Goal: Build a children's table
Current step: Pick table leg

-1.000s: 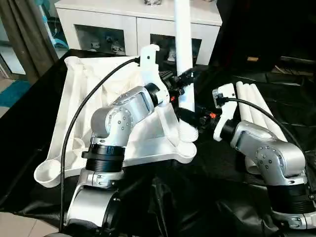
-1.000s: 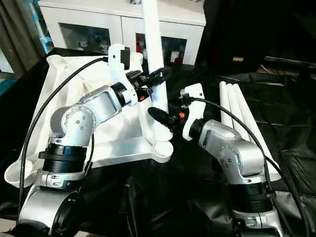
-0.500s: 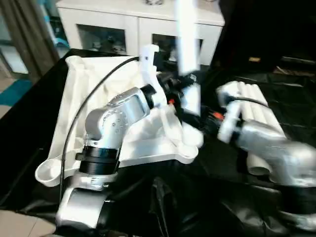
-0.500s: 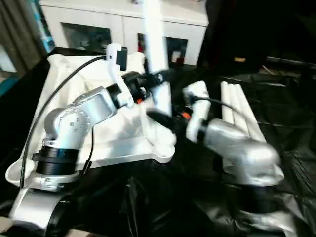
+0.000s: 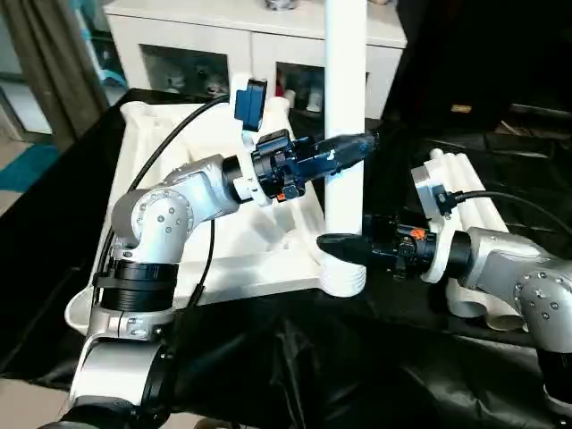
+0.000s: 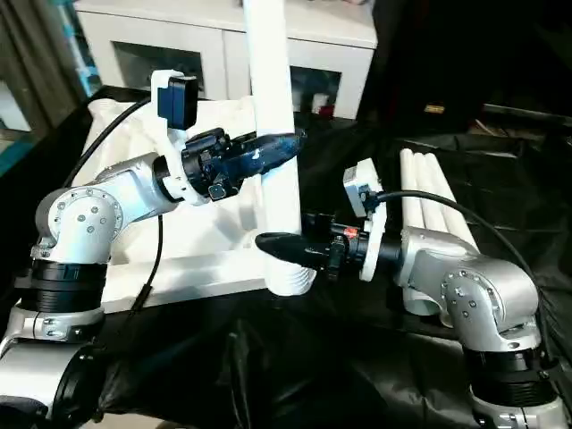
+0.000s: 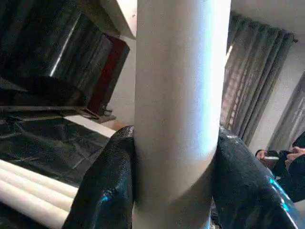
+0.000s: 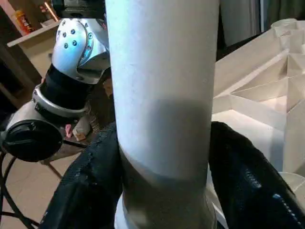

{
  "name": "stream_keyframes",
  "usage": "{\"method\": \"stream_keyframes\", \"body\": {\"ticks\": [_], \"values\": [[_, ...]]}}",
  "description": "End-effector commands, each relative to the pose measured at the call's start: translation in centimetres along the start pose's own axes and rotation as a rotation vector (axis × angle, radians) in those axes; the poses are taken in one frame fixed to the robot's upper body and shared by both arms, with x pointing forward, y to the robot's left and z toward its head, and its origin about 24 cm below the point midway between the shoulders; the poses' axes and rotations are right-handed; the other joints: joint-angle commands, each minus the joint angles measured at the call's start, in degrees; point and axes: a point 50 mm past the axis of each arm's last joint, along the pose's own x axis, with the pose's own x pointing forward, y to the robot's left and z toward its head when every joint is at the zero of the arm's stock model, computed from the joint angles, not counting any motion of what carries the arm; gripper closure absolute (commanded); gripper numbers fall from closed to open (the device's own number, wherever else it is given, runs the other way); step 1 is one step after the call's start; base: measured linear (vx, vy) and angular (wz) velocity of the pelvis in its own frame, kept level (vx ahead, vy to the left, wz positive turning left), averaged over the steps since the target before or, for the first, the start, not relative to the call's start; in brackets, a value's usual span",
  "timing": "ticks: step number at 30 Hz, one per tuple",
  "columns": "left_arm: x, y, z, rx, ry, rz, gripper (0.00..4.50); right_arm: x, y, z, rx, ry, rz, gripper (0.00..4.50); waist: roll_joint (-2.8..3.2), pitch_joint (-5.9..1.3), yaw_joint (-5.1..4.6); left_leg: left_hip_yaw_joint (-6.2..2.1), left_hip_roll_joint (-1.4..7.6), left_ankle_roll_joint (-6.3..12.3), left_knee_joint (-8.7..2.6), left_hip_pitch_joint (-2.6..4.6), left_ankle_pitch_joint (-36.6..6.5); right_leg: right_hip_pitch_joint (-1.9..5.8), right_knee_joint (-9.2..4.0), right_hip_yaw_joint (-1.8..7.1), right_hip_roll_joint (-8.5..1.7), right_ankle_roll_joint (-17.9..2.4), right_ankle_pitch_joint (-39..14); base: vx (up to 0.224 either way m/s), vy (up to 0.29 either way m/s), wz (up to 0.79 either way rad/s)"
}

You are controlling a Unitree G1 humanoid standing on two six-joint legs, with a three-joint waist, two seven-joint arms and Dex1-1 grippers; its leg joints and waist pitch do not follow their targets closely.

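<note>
Since a second ago the upright leg has come nearer and a little to the right, the right gripper has swung round to reach it from the right, and the left arm has stretched out along the tabletop. The leg is held upright in the air with its foot out of the near right corner socket of the upturned white tabletop, which lies ribbed side up on the black-covered surface. The left gripper clasps the leg partway up, its black fingers pressed against both sides of the tube. The right gripper grips the same leg lower down, just above its foot. Three spare legs lie side by side to the right. A white glass-door cabinet stands at the far side.
</note>
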Motion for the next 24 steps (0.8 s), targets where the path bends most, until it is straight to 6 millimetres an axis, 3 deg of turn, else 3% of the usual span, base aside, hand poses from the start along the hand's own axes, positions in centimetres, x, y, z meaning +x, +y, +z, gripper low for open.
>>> {"method": "stream_keyframes", "body": {"ticks": [1,5,6,7,8,15,17,20,21,24], "values": [[1.5,-1.5,0.2,-0.002,-0.006,-0.154,2.64,-0.4,-0.7,-0.9,0.043,0.028,-0.065,2.13,-0.54,-4.22,0.03,-0.74,2.98,2.71,-3.99,0.47,-0.5,3.46,-3.34,2.18,-4.26,-15.1,0.0,0.000,0.000,0.00],[1.5,-1.6,0.2,-0.018,-0.011,-0.167,2.64,-0.4,-0.6,-0.9,0.049,0.016,-0.050,2.24,-0.61,-4.24,0.07,-0.74,2.99,2.84,-3.95,0.46,-0.4,3.46,-3.29,2.17,-4.29,-15.1,-0.1,0.000,0.000,0.00],[1.5,-1.6,0.2,-0.019,-0.012,-0.167,2.64,-0.4,-0.6,-0.9,0.049,0.014,-0.051,2.47,-0.63,-4.19,0.08,-0.74,2.98,2.71,-3.98,0.46,-0.7,3.41,-3.38,2.16,-4.28,-15.0,-0.5,0.000,0.000,0.00],[1.5,-1.4,0.1,-0.012,-0.014,-0.141,2.29,-0.3,-0.7,-0.8,0.045,0.008,-0.062,2.50,-0.94,-4.16,0.04,-0.71,2.98,2.65,-4.01,0.43,-0.9,3.47,-3.46,2.17,-4.27,-14.8,-1.0,0.000,0.000,0.00],[1.5,-1.3,0.1,-0.009,-0.015,-0.131,2.08,-0.3,-0.8,-0.8,0.043,0.006,-0.066,2.52,-0.86,-4.18,0.09,-0.73,2.99,2.59,-3.99,0.41,-0.8,3.50,-3.39,2.18,-4.35,-14.8,-1.1,0.000,0.000,0.00],[1.9,1.8,-0.5,0.109,0.037,0.281,1.46,0.3,-2.9,-0.3,-0.006,-0.032,-0.264,2.56,-0.81,-4.24,-0.23,-0.78,3.07,1.66,-4.03,0.38,-0.4,3.47,-3.65,2.28,-4.33,-13.3,-1.6,0.000,0.000,0.00],[2.0,2.6,-0.6,0.131,0.031,0.407,1.46,0.5,-3.1,-0.3,-0.016,-0.041,-0.286,2.56,-0.66,-4.29,-0.22,-0.80,3.01,1.47,-3.96,0.41,-0.2,3.50,-3.58,2.22,-4.28,-13.5,-0.7,0.000,0.000,0.00],[2.2,3.4,-0.6,0.128,0.001,0.562,1.46,0.9,-3.4,-0.4,-0.019,-0.052,-0.311,2.57,-1.03,-4.40,-0.19,-0.85,2.96,2.36,-3.82,0.13,0.7,3.83,-3.30,2.19,-4.28,-14.3,2.4,0.000,0.000,0.00],[2.3,3.8,-1.0,0.141,0.011,0.653,1.72,1.1,-3.5,-0.5,-0.024,-0.055,-0.329,2.57,-1.14,-4.39,-0.21,-0.82,2.91,2.54,-3.81,0.14,0.7,3.83,-3.37,2.18,-4.34,-14.3,2.2,0.000,0.000,0.00],[2.3,3.9,-1.2,0.142,0.013,0.691,1.84,1.3,-3.6,-0.5,-0.028,-0.055,-0.339,2.57,-1.14,-4.37,-0.29,-0.82,2.86,3.14,-3.77,0.09,0.9,3.83,-3.48,2.17,-4.27,-14.2,1.4,0.000,0.000,0.00]]}}
